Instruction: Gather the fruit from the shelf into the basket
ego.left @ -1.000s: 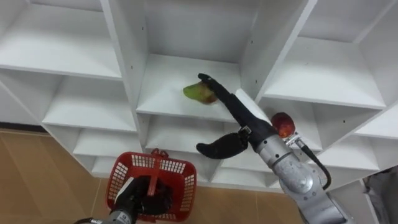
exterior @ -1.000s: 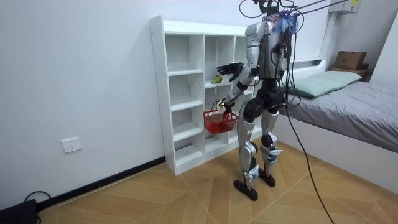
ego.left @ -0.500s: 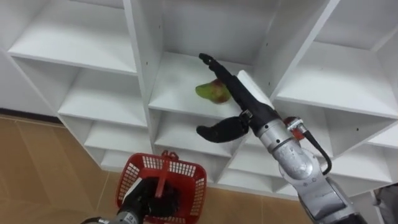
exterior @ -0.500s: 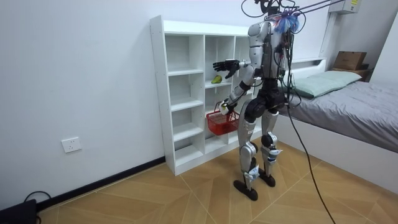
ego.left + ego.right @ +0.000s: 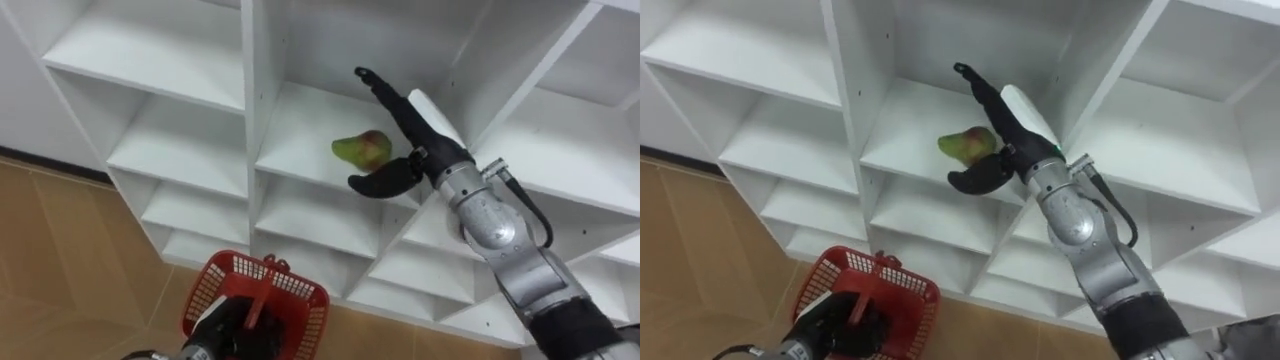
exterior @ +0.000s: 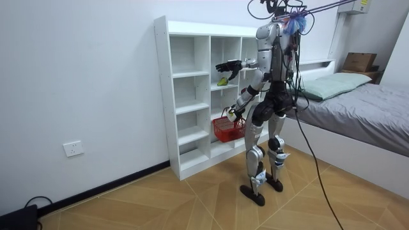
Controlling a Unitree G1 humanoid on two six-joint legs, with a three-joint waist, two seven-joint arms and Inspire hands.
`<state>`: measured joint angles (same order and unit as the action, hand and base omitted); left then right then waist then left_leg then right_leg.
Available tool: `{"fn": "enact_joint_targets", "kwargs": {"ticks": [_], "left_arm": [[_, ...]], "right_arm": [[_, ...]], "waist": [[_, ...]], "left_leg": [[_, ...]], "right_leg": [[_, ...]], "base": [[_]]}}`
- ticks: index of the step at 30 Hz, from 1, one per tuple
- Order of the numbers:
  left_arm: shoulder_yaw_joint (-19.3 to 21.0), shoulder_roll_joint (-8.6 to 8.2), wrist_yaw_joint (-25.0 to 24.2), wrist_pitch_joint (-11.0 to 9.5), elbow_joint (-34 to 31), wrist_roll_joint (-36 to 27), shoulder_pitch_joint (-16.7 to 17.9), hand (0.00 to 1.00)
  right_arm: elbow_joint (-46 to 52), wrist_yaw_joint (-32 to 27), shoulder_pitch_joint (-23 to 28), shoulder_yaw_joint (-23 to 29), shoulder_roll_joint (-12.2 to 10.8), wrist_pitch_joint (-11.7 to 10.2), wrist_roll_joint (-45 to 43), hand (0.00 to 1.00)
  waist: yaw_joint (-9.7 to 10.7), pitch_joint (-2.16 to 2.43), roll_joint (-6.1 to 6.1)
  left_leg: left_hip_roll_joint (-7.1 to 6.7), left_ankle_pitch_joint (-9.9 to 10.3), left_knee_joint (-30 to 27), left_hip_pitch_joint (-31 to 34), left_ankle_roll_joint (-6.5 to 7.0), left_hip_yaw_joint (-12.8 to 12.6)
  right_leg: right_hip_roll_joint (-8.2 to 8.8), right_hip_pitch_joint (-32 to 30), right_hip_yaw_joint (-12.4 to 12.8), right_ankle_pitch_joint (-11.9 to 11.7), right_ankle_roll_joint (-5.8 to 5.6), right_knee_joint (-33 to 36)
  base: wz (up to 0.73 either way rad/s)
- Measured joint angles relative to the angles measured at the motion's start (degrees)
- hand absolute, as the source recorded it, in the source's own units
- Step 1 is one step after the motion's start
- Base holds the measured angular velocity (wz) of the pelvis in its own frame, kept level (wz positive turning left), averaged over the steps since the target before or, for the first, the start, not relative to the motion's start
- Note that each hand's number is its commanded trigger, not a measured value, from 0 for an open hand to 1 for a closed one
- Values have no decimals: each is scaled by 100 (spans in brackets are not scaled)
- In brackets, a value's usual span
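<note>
**Right hand open at the fruit**

Right hand [image 5: 410, 138] up inside the closet [image 5: 250, 110], in the middle column's compartment. Fingers out straight along the right wall, pointing toward the back. Thumb spread low, out toward the board's front edge. Wide open, gripping nothing.

Green-and-red fruit [image 5: 362, 150] lying on that shelf board [image 5: 300, 140], right of its middle and nearer the front edge than the back. Sitting right in the gap between thumb and fingers. Touching the hand or just shy of it: cannot tell from either eye view.

Down at the bottom edge, left hand [image 5: 228, 328] curled round the handle [image 5: 256, 300] of a red basket [image 5: 305, 310] and clamped on it. Basket hanging out in front of the closet's lower shelves, above the wood floor [image 5: 60, 250].

Over to the room view: standing upright, facing the closet at close range. Right arm raised forward into the middle column, basket hanging low from the left hand in front of the lower shelves. Bed [image 6: 358, 102] behind, on the room view's right. Bare white wall [image 6: 83, 76] on the room view's left, with a socket [image 6: 74, 149] low down.
</note>
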<state>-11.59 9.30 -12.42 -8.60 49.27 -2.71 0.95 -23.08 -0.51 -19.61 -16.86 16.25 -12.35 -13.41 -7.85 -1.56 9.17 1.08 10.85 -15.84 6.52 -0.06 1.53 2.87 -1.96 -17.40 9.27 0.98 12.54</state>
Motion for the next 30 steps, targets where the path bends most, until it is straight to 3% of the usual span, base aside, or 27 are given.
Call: {"fn": "enact_joint_targets", "kwargs": {"ticks": [6,10,14,21,30], "left_arm": [[88,150,-240,116,-227,113,0,100],[136,258,-331,116,-244,106,-3,100],[141,328,-335,126,-233,113,-10,100],[108,319,-330,254,-208,112,-33,100],[62,359,-316,376,-245,120,-39,100]], "right_arm": [[-986,2,-790,157,19,88,414,0],[-1240,-15,-1088,300,182,123,420,0],[-1264,-44,-1099,301,244,123,420,0],[-1426,-135,-1104,278,262,120,419,0],[-2020,-280,-1119,222,263,221,436,0]], "waist": [[-36,-1,21],[-60,-38,170],[-84,-44,307],[-58,-60,312],[-303,-79,285]], "left_leg": [[-93,-69,15,74,25,90],[-106,-127,13,95,32,191],[-113,-127,-2,123,32,219],[-116,-124,-152,385,29,322],[-127,-133,-226,599,20,376]], "right_leg": [[16,-5,-72,7,-10,5],[76,-3,-151,17,-21,8],[54,-13,-180,16,-21,9],[57,-148,-319,7,-10,17],[50,-316,-349,-10,11,50]], "base": [[12],[13],[3],[8],[3]]}}
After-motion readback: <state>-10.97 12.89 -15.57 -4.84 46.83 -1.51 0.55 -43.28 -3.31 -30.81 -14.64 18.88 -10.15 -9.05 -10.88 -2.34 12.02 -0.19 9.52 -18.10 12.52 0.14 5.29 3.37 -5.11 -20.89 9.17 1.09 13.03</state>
